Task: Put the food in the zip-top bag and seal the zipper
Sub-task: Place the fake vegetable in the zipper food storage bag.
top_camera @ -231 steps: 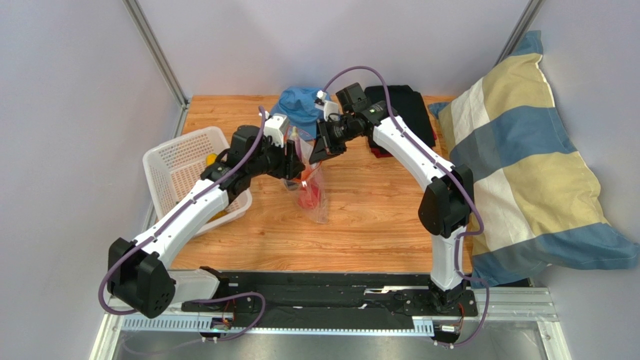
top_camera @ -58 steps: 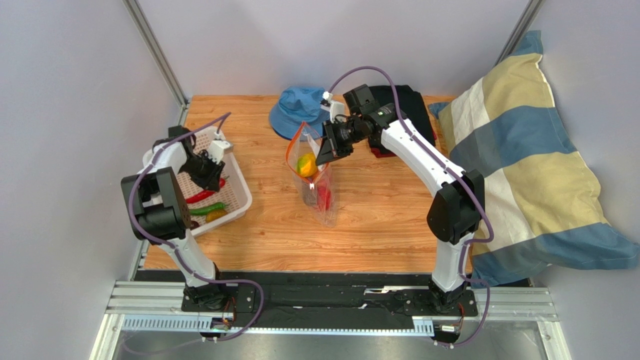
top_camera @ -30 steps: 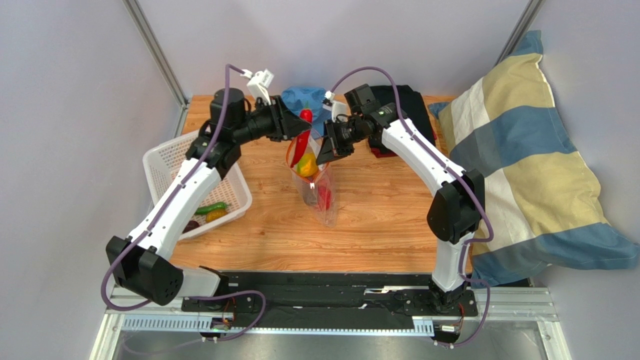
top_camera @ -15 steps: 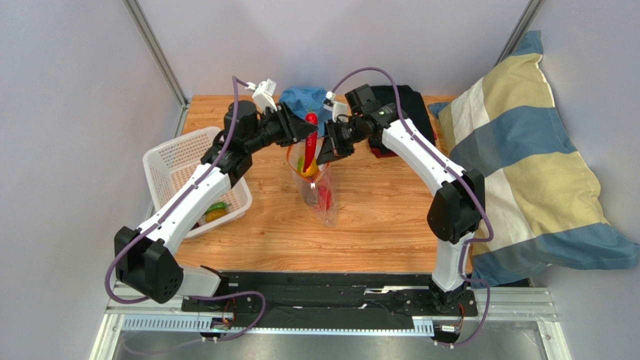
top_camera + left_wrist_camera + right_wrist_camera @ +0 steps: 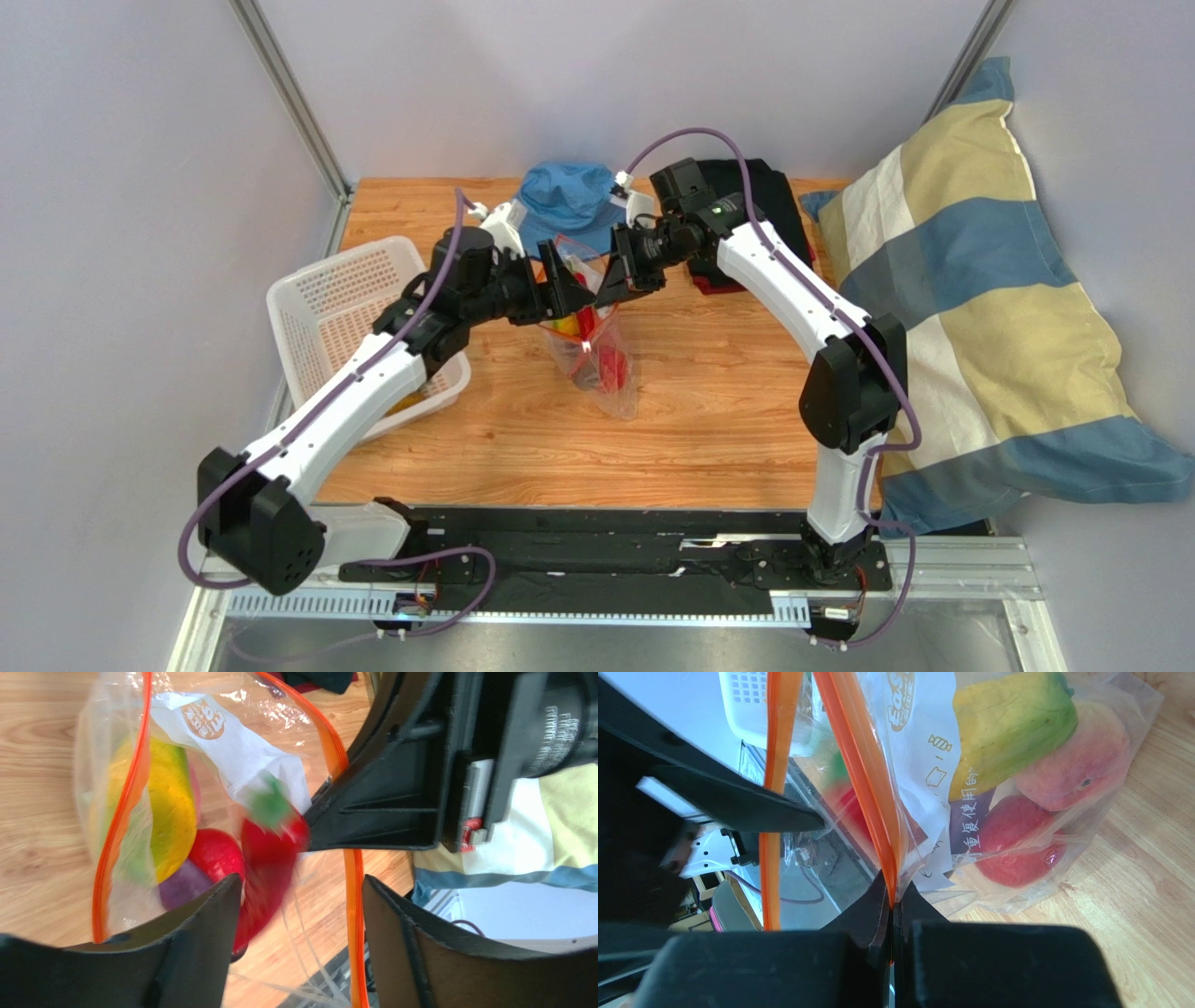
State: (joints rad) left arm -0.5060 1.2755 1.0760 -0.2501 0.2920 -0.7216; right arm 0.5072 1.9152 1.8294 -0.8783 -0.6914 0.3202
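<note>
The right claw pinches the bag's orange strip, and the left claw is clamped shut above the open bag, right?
Not quite. The left gripper is open, jaws wide apart above the zip-top bag, a red chili blurred beyond them, as the left wrist view shows. The right gripper does pinch the zipper.

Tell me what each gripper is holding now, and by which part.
Right gripper pinches the bag by its zipper strip. Left gripper holds nothing: its jaws are open, with the red chili loose between them.
</note>
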